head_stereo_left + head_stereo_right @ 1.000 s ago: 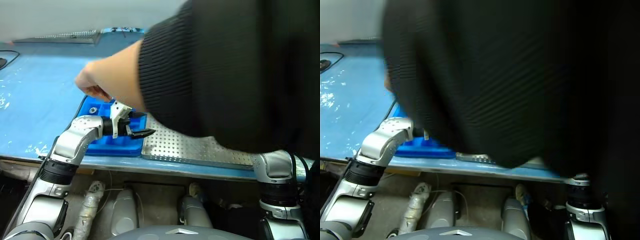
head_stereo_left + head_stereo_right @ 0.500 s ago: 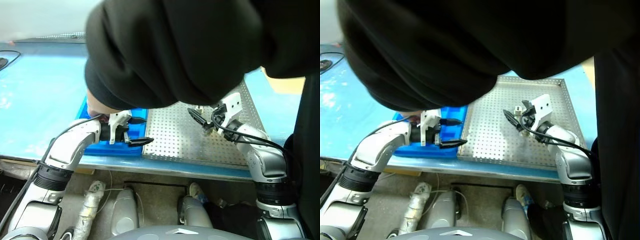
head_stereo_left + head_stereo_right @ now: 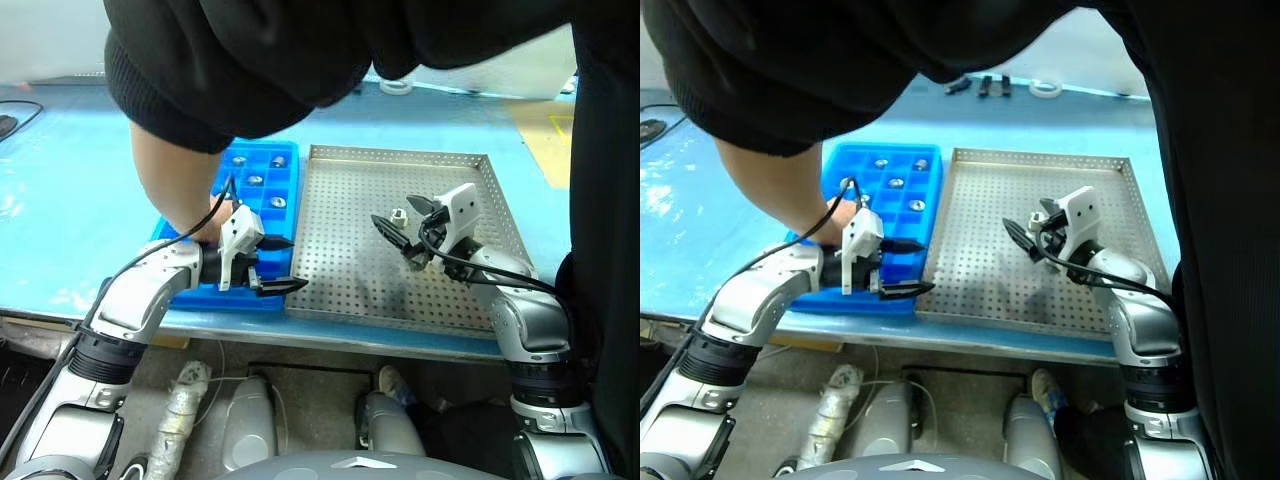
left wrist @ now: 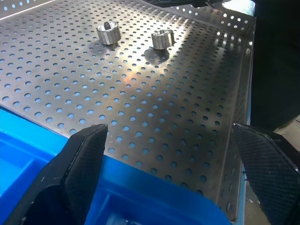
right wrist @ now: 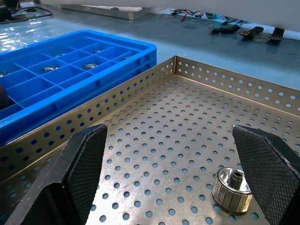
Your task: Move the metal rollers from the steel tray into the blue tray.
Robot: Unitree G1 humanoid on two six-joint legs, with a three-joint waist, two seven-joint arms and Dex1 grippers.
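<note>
Jaws apart, both arms hovering

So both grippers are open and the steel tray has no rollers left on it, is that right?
Not quite. Both the left gripper and the right gripper are open, but the steel tray is not cleared: the left wrist view shows two rollers on it.
</note>
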